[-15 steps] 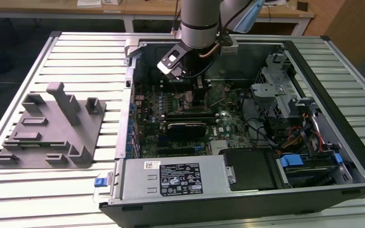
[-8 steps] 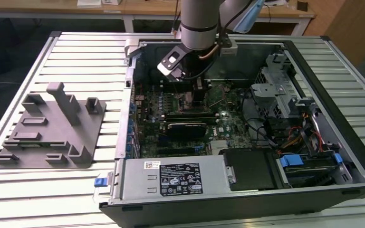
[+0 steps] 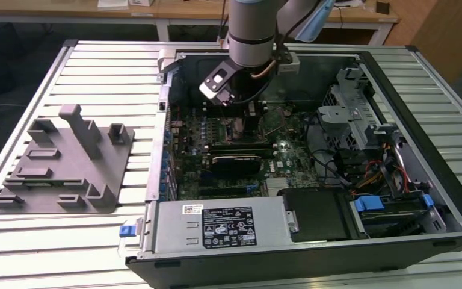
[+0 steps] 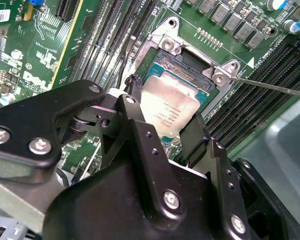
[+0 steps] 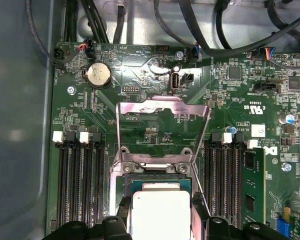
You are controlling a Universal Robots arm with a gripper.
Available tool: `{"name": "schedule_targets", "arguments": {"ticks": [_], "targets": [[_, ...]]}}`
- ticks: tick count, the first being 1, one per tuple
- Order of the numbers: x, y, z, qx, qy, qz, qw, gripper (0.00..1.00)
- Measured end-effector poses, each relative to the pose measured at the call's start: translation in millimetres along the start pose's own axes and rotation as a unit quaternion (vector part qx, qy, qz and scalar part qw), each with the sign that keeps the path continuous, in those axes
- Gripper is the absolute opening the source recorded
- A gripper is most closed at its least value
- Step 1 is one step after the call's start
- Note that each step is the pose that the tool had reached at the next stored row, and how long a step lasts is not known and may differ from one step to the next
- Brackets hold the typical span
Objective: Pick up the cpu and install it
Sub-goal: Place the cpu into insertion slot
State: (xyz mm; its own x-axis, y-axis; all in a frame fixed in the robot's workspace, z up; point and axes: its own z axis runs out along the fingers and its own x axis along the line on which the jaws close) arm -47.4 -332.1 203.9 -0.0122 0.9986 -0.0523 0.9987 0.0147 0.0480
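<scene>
The cpu [image 4: 171, 106], a small square chip with a silvery metal top, sits between the two black fingers of my gripper [image 4: 165, 109], which is shut on its side edges. It hangs level, right over the open socket [image 4: 187, 62] on the green motherboard [image 4: 35, 60]. In the first wrist view the cpu [image 5: 160, 215] lies between the fingers [image 5: 121, 212], partly covering the socket [image 5: 160, 184], with the metal load plate [image 5: 162, 107] folded back beyond it. In the exterior view my gripper [image 3: 237, 107] reaches down into the computer case [image 3: 423, 150] at its far end.
Memory slots [image 5: 80, 185] flank the socket on both sides. A thin retention lever [image 4: 272, 86] sticks out beside it. Cables [image 5: 215, 30] run along the case wall. A power supply [image 3: 223, 226] and a drive cage [image 3: 351, 114] fill the case. A grey fixture [image 3: 62, 162] stands on the slatted table at the exterior view's left.
</scene>
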Motion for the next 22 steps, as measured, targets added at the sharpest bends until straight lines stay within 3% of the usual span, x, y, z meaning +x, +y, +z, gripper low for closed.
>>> {"name": "schedule_targets", "arguments": {"ticks": [22], "targets": [[0.4, -2.7, 7.3, 0.0000, 0.0000, 0.000, 1.0000, 0.55]]}}
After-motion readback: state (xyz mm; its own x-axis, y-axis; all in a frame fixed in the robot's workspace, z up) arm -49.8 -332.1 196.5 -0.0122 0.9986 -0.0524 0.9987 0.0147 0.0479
